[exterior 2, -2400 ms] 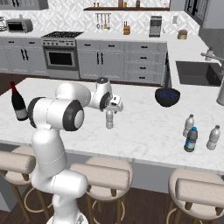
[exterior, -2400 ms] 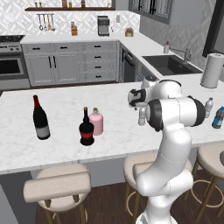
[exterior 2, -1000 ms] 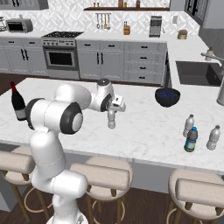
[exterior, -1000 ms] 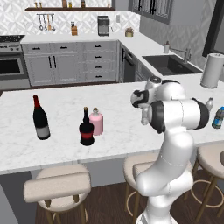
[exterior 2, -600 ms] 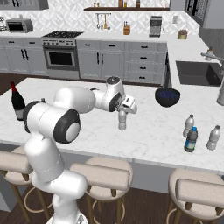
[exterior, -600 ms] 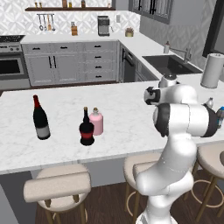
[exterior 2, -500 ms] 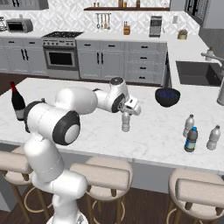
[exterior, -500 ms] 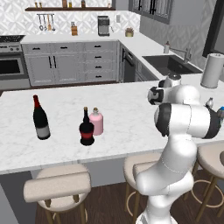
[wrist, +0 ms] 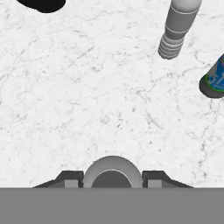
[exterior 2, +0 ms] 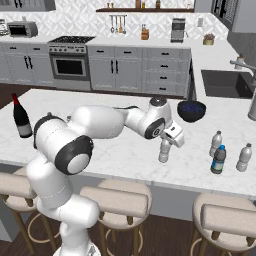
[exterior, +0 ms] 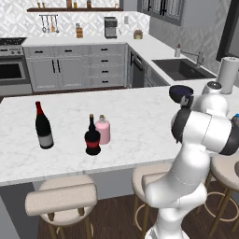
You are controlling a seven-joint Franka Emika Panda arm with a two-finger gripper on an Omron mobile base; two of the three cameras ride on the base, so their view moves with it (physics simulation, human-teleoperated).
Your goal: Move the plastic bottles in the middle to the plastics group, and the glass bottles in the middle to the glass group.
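The gripper (exterior 2: 165, 148) is closed on a clear plastic bottle (exterior 2: 164, 151) and holds it upright just above the marble counter (exterior 2: 125, 150), right of the middle. In the hand view the bottle's cap (wrist: 112, 173) sits between the two finger tips (wrist: 70, 178). Near the counter's right end stand the dark bottle with blue label (exterior 2: 218, 160) and two more clear bottles (exterior 2: 215, 143), close together. The pink bottle (exterior: 102, 130) stands just beside the squat red-labelled bottle (exterior: 92, 136), and the tall wine bottle (exterior: 43, 126) is further left.
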